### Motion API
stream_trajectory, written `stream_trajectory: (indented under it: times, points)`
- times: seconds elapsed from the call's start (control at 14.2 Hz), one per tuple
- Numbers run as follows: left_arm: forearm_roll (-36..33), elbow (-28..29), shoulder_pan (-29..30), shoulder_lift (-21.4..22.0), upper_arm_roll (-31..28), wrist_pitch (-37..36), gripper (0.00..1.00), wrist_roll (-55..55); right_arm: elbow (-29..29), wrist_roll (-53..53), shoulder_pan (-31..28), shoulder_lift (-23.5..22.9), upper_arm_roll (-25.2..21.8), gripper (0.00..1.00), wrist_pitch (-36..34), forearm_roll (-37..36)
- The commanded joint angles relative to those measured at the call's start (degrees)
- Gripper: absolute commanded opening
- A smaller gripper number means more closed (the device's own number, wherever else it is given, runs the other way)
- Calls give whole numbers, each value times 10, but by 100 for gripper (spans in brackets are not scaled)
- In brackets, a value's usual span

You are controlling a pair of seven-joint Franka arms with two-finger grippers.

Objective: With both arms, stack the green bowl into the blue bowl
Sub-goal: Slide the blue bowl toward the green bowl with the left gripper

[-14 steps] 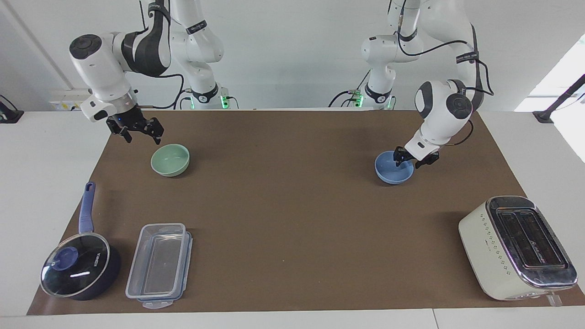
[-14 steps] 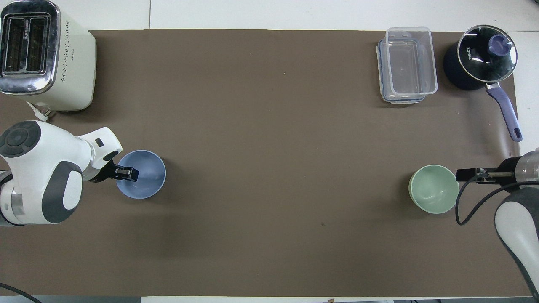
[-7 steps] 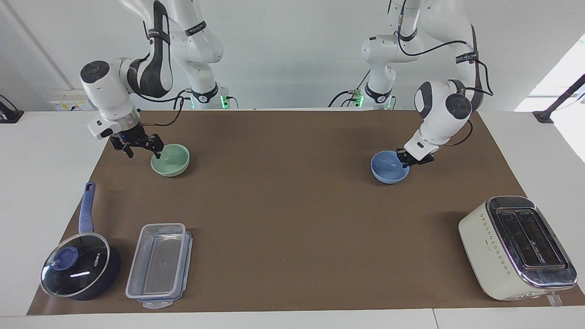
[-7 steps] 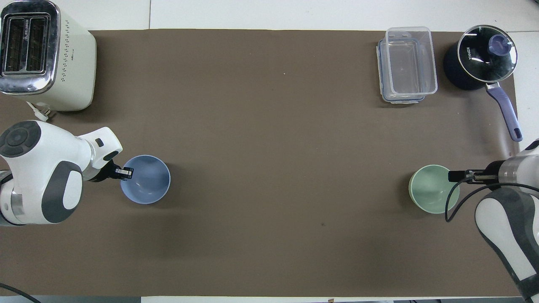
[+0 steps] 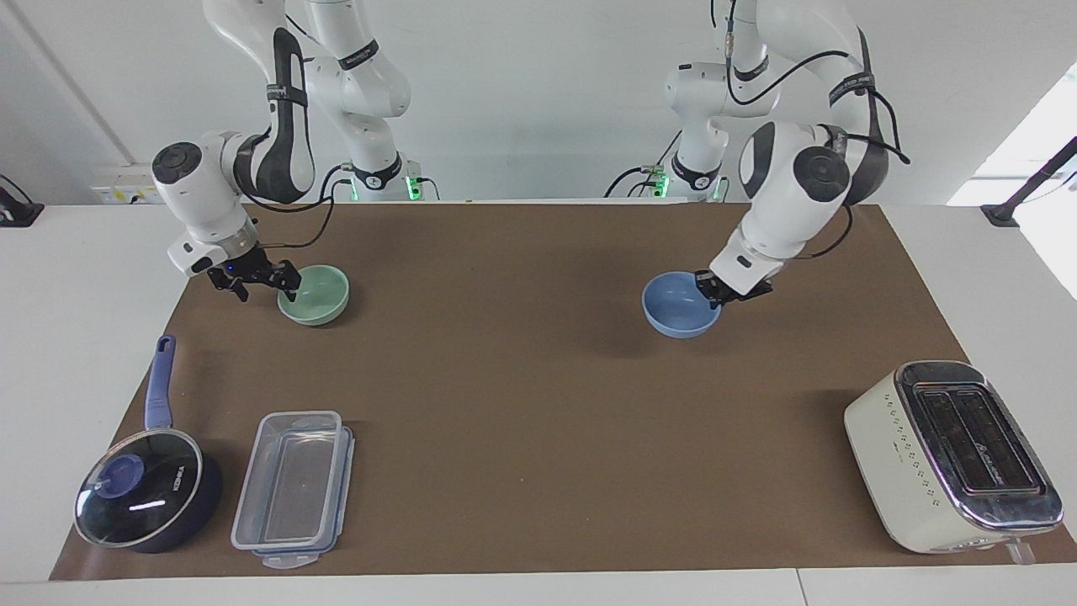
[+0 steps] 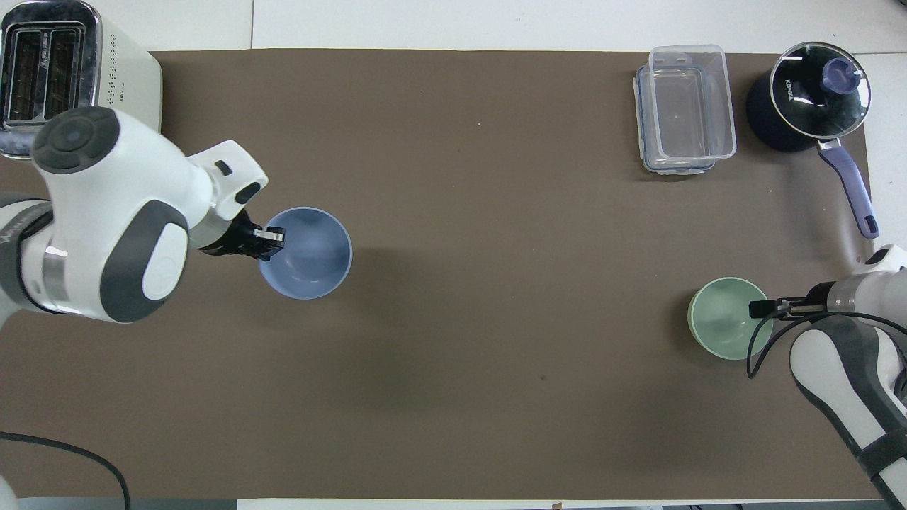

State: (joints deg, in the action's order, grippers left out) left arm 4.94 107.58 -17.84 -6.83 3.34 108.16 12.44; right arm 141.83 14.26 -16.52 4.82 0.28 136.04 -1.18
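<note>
Two bowls are being gathered: the left hand [image 5: 709,290] clenches the blue bowl [image 5: 678,305]'s rim, carrying it above the worktop [image 5: 538,404]. The right hand [image 5: 288,282], fingers spread, straddles the green bowl [image 5: 315,295]'s rim, which rests near the right arm's end. Next it must clench and lift.

glossy smooth green bowl [image 5: 315,294], glossy blue bowl [image 5: 676,305], matt brown mat [image 5: 538,396], clear plastic container [image 5: 294,488]

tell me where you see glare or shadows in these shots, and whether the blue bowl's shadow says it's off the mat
Facing view: bright window glare at the upper corner by the left arm's end; a glint on the saucepan lid. The blue bowl, gripped at its rim by the left gripper, casts a soft shadow offset from it, suggesting it is lifted. Overhead view: the same detached shadow beside the bowl.
</note>
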Motion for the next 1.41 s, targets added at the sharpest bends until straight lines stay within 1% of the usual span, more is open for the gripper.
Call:
stream_trajectory:
  times: [0.0,0.14,0.28,0.35,0.42,0.49,0.56,0.7,0.84,0.98,1.12,1.19,1.26,1.34]
  points:
    - [26,4,-89,-22,-6,28,0,86,22,17,-3,12,4,100,11,26]
    - [49,23,-135,-34,-5,60,0,112,32,17,-2,14,5,94,10,29]
    - [63,49,-167,-35,-5,85,0,129,32,20,-1,16,5,83,7,29]
    - [80,54,-171,-41,-5,93,0,129,32,31,-2,17,5,70,5,29]
    - [96,54,-172,-53,-5,95,0,129,32,49,-3,17,5,42,1,29]
    - [106,54,-173,-62,-4,103,0,129,31,55,-4,18,5,7,-9,29]
    - [106,54,-182,-64,-4,114,0,129,31,56,-4,18,5,0,-16,29]
    - [106,54,-185,-73,-4,120,0,126,29,57,-4,19,5,0,-28,35]
    - [106,59,-193,-77,-4,134,0,125,24,58,-4,19,5,0,-39,57]
    - [106,65,-199,-76,-4,143,0,121,0,59,-6,17,5,0,-56,66]
    - [106,65,-200,-76,-4,142,0,120,-32,57,-4,19,5,0,-93,66]
    - [106,65,-200,-76,-4,141,72,120,-49,56,-4,19,5,0,-111,67]
    - [105,64,-200,-71,-4,135,100,119,-63,54,-2,20,5,0,-122,67]
    - [105,61,-193,-61,-5,126,100,118,-69,53,-1,24,6,0,-124,67]
